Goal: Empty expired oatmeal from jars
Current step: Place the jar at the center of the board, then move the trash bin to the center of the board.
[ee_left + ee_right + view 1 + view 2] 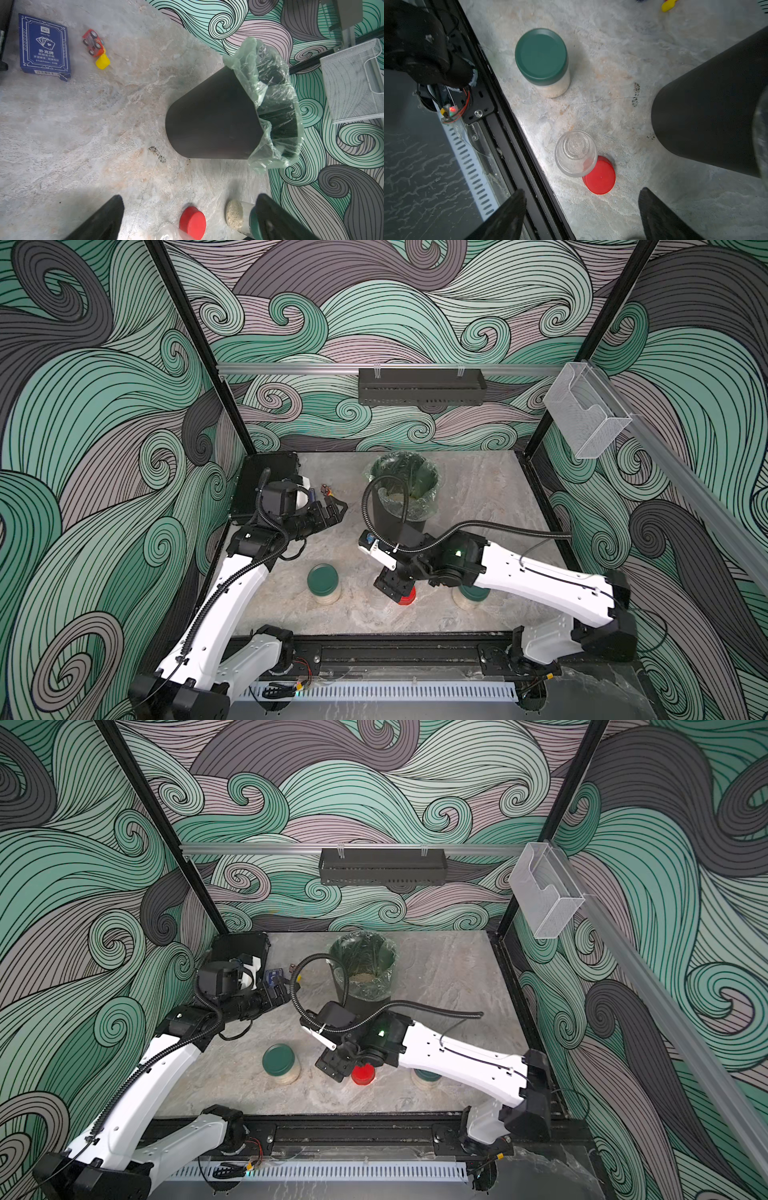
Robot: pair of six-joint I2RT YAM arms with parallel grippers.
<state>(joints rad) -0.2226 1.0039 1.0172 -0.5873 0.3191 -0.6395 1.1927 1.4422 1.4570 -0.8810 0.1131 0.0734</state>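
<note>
While wide apart, left jaws and right jaws both empty, the right above the lidless small jar (576, 154).

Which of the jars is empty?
The small clear jar beside the loose red lid. It is open with nothing inside. Both green-lidded jars are closed, with oatmeal inside.
</note>
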